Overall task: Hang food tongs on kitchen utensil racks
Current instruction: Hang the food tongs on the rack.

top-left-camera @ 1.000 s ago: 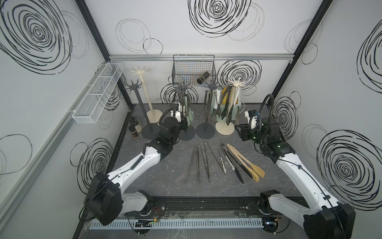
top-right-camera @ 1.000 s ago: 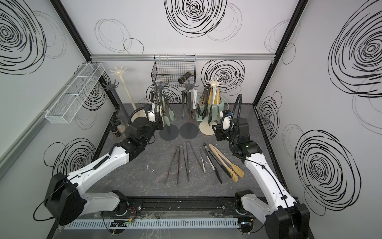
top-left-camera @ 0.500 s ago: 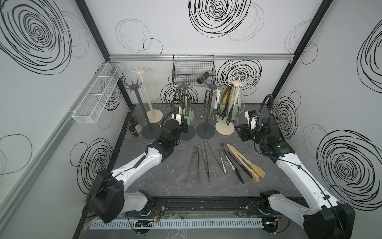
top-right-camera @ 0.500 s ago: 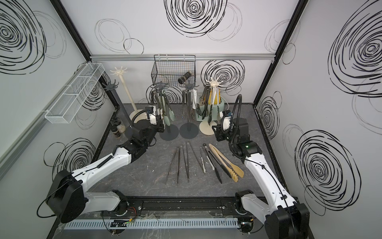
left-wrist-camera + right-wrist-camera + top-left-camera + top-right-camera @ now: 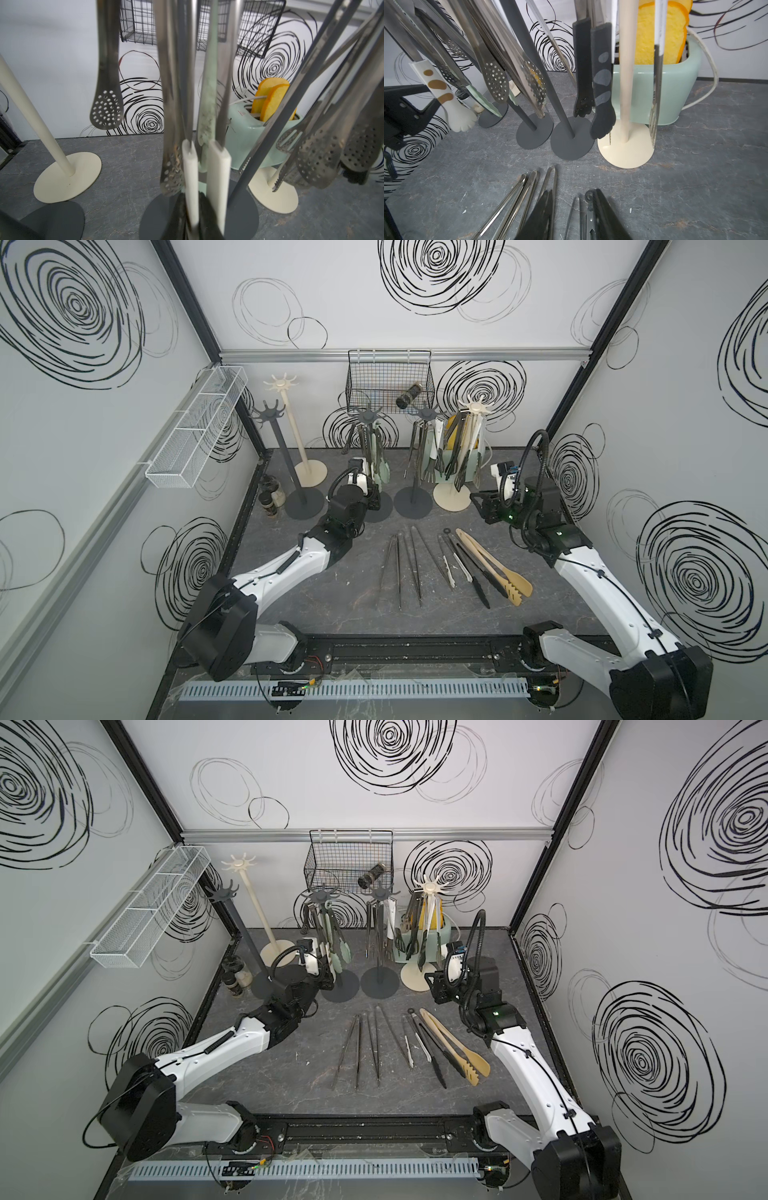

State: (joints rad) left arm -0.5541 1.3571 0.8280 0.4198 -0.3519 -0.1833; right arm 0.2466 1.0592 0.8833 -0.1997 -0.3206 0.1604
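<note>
Hidden in both top views behind its own wrist: left claw (image 5: 192, 221), blurred, fingers (image 5: 178, 220) about the tips of white tongs (image 5: 218, 166) hanging on a grey rack (image 5: 368, 418); clamped or loose, not discernible. Right claw (image 5: 573, 224) apart, empty, above loose tongs (image 5: 519, 193) on the bench (image 5: 332, 605). Rack crowns cut off in wrist views. Toaster (image 5: 675, 93) partly masked by the laden cream rack (image 5: 626, 83).

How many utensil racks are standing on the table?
5. Back corner: bare cream rack, bare grey rack. Then a row hung with tongs: next grey rack, central grey rack, loaded cream rack. None seems hidden.
</note>
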